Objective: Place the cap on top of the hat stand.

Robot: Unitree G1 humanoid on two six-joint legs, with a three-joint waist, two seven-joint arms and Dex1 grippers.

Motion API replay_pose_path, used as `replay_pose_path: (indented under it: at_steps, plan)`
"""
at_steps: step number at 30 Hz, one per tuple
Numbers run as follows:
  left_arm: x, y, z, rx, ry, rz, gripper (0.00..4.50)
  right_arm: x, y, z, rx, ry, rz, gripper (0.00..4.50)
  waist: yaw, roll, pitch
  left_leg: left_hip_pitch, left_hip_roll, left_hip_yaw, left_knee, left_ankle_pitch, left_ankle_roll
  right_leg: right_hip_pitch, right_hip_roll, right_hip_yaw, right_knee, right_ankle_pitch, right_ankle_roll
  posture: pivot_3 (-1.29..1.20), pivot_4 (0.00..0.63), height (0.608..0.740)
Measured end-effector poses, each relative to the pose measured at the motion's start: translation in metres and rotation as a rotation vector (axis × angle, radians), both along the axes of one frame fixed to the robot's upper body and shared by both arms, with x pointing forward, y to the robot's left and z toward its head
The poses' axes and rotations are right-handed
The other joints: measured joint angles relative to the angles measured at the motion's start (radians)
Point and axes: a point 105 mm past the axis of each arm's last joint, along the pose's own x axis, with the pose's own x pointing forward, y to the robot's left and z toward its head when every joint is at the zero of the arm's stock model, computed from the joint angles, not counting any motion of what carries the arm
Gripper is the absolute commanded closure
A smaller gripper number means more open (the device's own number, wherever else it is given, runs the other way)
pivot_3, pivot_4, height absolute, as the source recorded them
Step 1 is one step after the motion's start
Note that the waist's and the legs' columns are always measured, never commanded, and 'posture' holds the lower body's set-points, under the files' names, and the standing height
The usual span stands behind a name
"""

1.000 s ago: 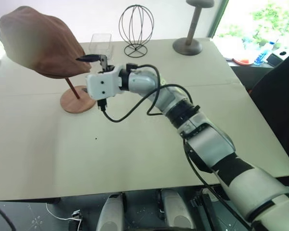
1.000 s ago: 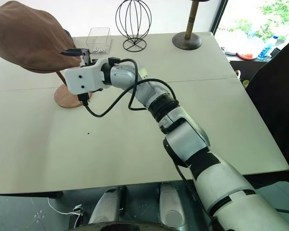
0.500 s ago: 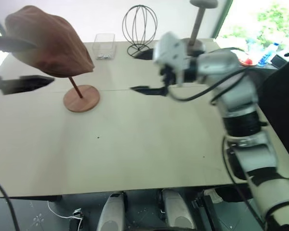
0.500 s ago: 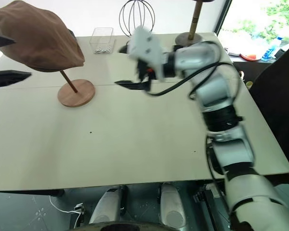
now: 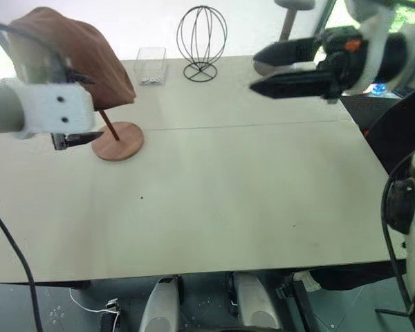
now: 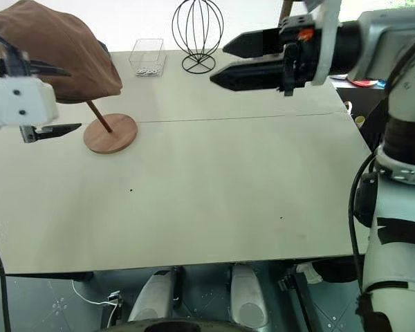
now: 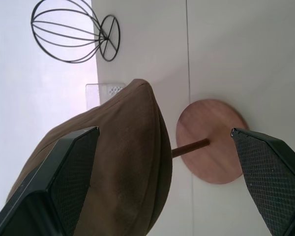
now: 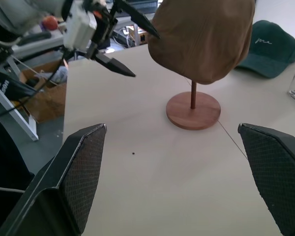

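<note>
- The left tool (image 6: 52, 99), at the left edge of the right eye view, has its two black fingers spread wide apart and grips nothing; one finger lies across the front of the cap, the other points at the stand's base, and whether either touches cannot be told.
- The right tool (image 6: 225, 63), in the upper middle of that view, is also spread wide and empty, its fingers pointing toward the left of the frame above the tabletop (image 6: 214, 180), well apart from the cap.
- The cap (image 6: 55, 48), soft brown and suede-like, sits in the upper left, draped over the top of the hat stand (image 6: 109, 133) and hiding the top disc.
- The cap is rounded and wider than the stand's round reddish-brown base; a thin slanted rod runs from the base up under it.
- Behind, near the tabletop's far edge, stand a clear plastic box (image 6: 145, 57) and a black wire globe stand (image 6: 198, 31).
- In the right wrist view a dark green baseball cap (image 8: 268, 48) lies beyond the brown cap.
</note>
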Motion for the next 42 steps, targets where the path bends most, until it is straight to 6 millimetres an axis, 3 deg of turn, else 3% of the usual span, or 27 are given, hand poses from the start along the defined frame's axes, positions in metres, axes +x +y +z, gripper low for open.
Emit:
replay_pose_path:
  at_steps: [8, 16, 19, 26, 37, 42]
  plan:
    - [0.01, -0.003, -0.015, 0.168, -0.165, 0.026, 0.0, -0.001, -0.008, 0.019, 0.041, 0.015, -0.024, 0.1, 0.0, 0.0, 0.0, 0.0, 0.0, 0.0, 0.0, 0.0, 0.001, 0.0, 0.0, 0.0, 0.0, 0.0, 0.0, 0.0, 0.15, 0.74]
    - [0.03, 0.007, -0.029, 0.253, -0.246, 0.064, 0.0, 0.0, -0.007, 0.019, 0.051, 0.019, -0.034, 0.1, 0.0, 0.001, 0.0, 0.0, 0.0, 0.0, 0.0, 0.0, 0.001, 0.0, 0.0, 0.0, 0.001, 0.002, 0.003, 0.0, 0.15, 0.74]
    - [0.036, 0.005, -0.034, 0.25, -0.266, 0.067, 0.91, 0.004, -0.008, 0.019, 0.058, 0.018, -0.054, 0.0, 0.001, 0.001, 0.0, 0.0, 0.0, 0.0, 0.001, 0.0, 0.001, 0.0, 0.0, 0.001, 0.001, 0.002, 0.003, 0.0, 0.15, 0.74]
    - [0.044, -0.005, -0.03, 0.215, -0.326, 0.062, 4.47, 0.005, -0.007, 0.019, 0.06, 0.01, -0.062, 0.0, 0.004, 0.001, 0.0, 0.0, 0.0, 0.0, 0.001, 0.0, 0.001, 0.0, 0.0, 0.001, 0.001, 0.002, 0.003, 0.0, 0.15, 0.74]
    - [0.048, -0.009, -0.015, 0.191, -0.421, 0.049, 4.47, 0.003, -0.006, 0.013, 0.056, 0.001, -0.046, 0.0, 0.003, 0.001, 0.0, 0.0, 0.0, 0.0, 0.001, 0.0, 0.001, 0.0, 0.0, 0.001, 0.002, 0.002, 0.003, 0.0, 0.15, 0.74]
    - [0.046, -0.022, 0.005, 0.116, -0.53, -0.005, 4.47, 0.005, -0.007, 0.011, 0.057, 0.004, -0.054, 0.0, 0.005, 0.001, 0.0, -0.001, 0.0, 0.0, 0.002, 0.0, 0.001, 0.0, 0.0, 0.0, 0.002, 0.002, 0.004, 0.0, 0.15, 0.74]
